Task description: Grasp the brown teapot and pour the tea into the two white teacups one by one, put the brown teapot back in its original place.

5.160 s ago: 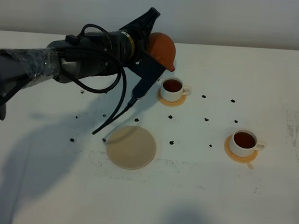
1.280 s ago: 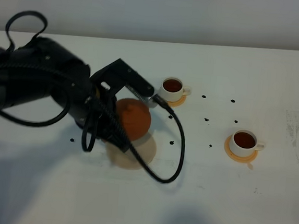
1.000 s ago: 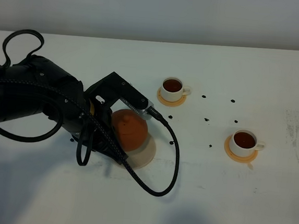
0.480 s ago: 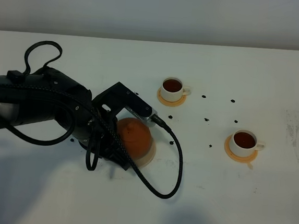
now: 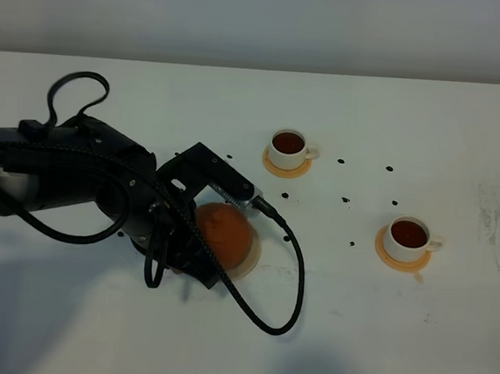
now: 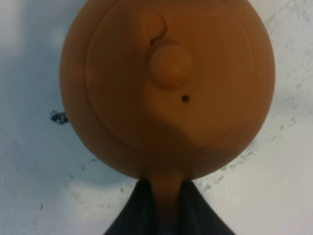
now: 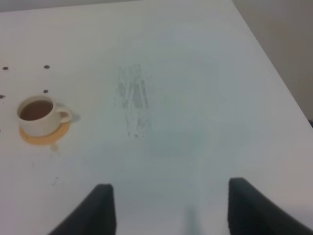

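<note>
One left tool (image 6: 165,205) pinching the brown teapot (image 6: 166,88) handle — pot directly ahead, right tool (image 7: 166,208) spread wide.

teapot (image 5: 225,232): reddish-brown clay, upright, lid on, atop mat
mat (image 5: 250,255): pale beige, mostly hidden
teacups (image 5: 288,145) (image 5: 409,235): white, tea-filled, on orange coasters

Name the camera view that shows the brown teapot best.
The left wrist view: the brown teapot fills it, showing lid, knob and the handle pinched in the left tool. The exterior high view shows only part of its body, the rest hidden behind the arm. The right wrist view shows none of it.
</note>
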You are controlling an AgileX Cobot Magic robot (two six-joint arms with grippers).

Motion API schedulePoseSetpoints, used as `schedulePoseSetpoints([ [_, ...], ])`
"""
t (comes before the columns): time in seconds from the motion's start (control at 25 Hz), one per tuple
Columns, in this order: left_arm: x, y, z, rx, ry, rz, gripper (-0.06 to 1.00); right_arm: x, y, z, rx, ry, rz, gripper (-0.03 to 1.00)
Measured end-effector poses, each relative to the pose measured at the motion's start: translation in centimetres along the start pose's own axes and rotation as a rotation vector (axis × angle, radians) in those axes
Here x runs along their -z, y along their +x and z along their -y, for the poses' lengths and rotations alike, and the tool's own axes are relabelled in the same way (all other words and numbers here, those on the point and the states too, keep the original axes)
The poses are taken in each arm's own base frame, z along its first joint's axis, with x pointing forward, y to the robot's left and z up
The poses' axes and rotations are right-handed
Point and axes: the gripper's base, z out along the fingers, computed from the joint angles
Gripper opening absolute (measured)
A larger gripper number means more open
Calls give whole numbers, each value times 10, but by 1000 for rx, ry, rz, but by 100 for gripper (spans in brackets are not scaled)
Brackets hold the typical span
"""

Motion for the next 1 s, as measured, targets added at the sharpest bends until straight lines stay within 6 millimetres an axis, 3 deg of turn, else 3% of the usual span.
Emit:
schedulePoseSetpoints([
  [1.0,-4,0,0,0,1,-4,10,0,0,0,0,0,0,50],
])
